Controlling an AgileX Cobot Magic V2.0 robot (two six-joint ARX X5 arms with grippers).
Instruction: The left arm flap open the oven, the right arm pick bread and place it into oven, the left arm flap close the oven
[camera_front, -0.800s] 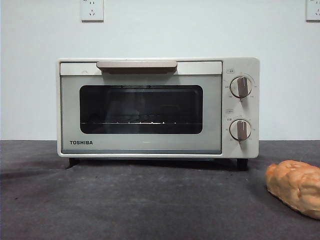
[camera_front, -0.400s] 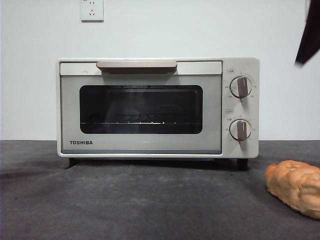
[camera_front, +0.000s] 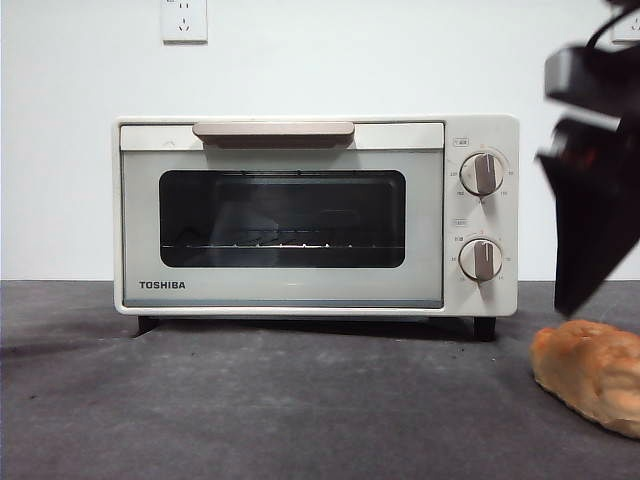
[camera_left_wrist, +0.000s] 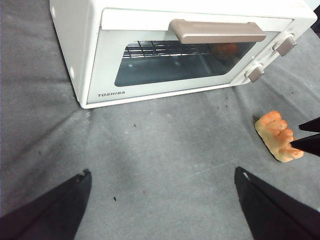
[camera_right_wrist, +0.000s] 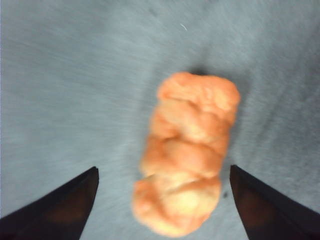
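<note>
Oven (camera_front: 315, 215) door shut, not yet flapped open. Left gripper (camera_left_wrist: 160, 210) waits in front of oven, jaws apart, empty. Bread (camera_front: 590, 372) on table right of oven; right gripper (camera_right_wrist: 162, 200) above it, jaws spread, nothing grasped.

The brand name TOSHIBA is printed in dark capitals on the lower left of the oven (camera_front: 315, 215) door; the knob markings are too small to read.
</note>
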